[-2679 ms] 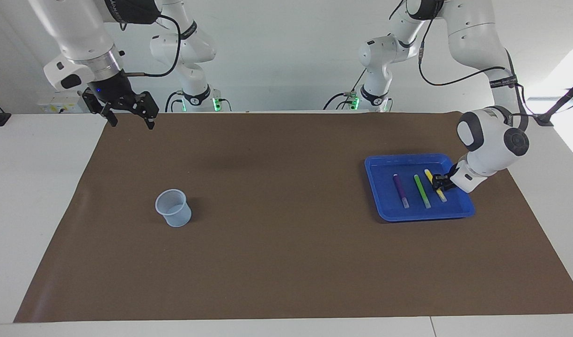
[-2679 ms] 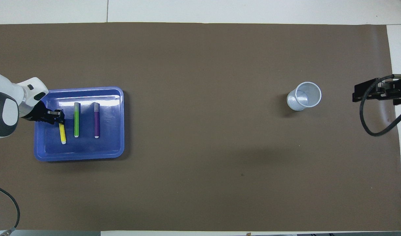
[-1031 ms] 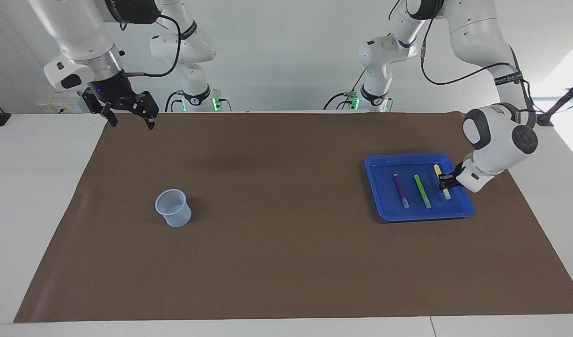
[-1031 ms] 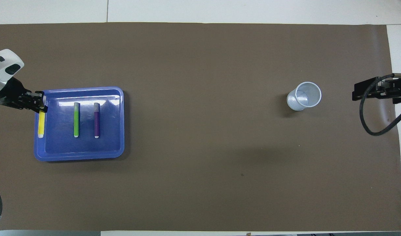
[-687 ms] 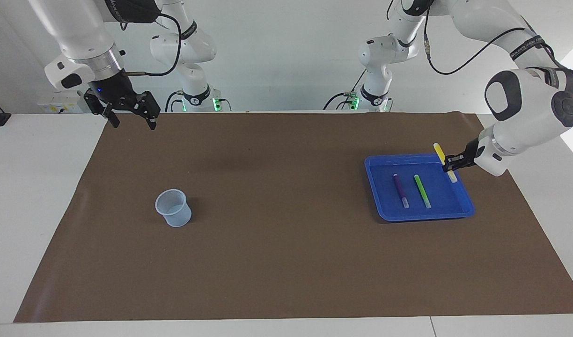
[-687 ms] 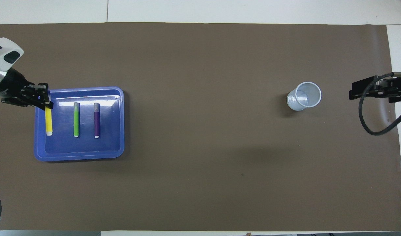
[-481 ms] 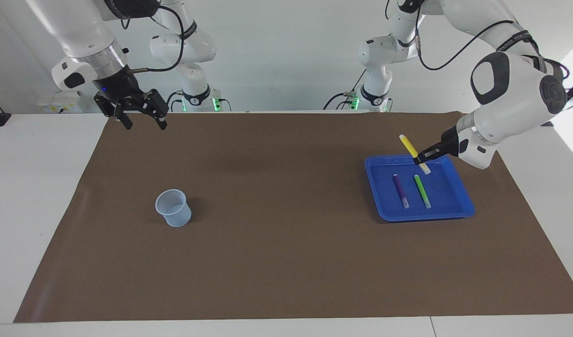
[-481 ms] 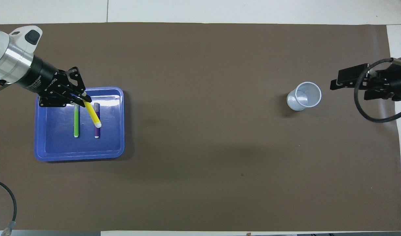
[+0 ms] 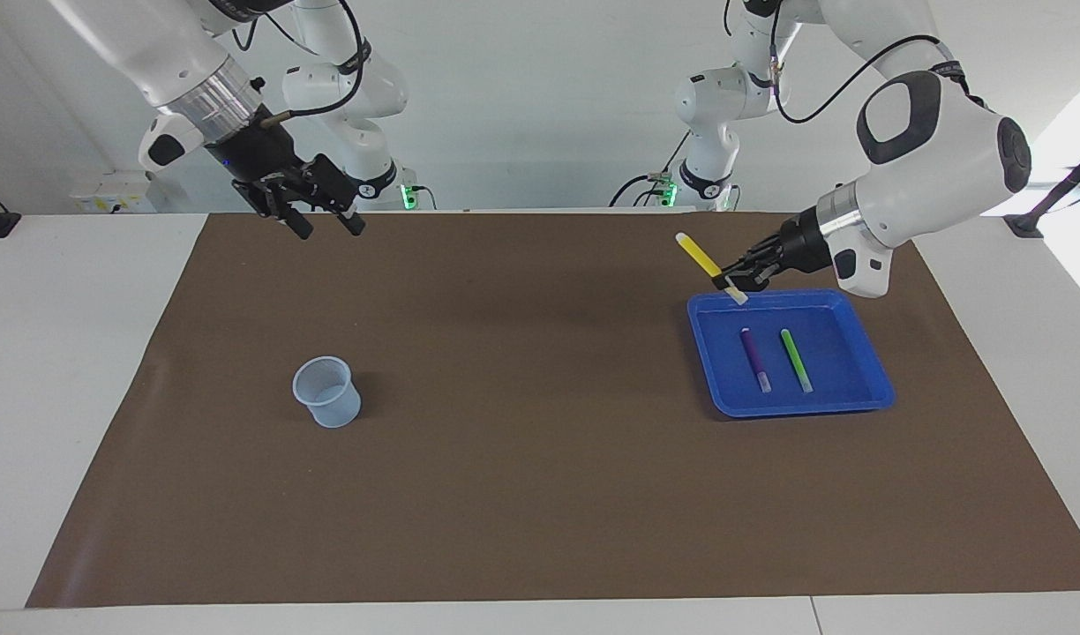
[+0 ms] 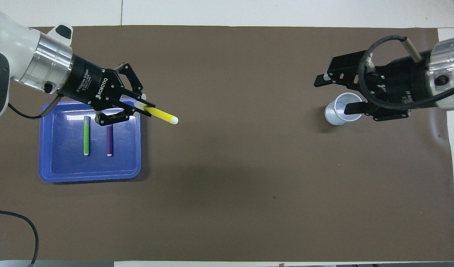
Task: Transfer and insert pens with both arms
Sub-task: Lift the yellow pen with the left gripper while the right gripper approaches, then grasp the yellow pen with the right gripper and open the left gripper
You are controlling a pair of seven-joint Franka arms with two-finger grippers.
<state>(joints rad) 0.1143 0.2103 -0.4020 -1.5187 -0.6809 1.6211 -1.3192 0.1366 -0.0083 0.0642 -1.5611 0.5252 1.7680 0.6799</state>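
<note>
Yellow slim marker pen [image 9: 701, 256] hangs over the brown mat beside the blue plastic tray [image 9: 865, 388], pinched near its whitish end by the closed left gripper [image 9: 734, 282] (short hold); it could pivot or slip. Right gripper [image 9: 326, 223] hovers, jaws wide, empty.

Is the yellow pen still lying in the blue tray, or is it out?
Out. The left end effector is shut on the yellow pen, holding it tilted above the blue tray edge.
</note>
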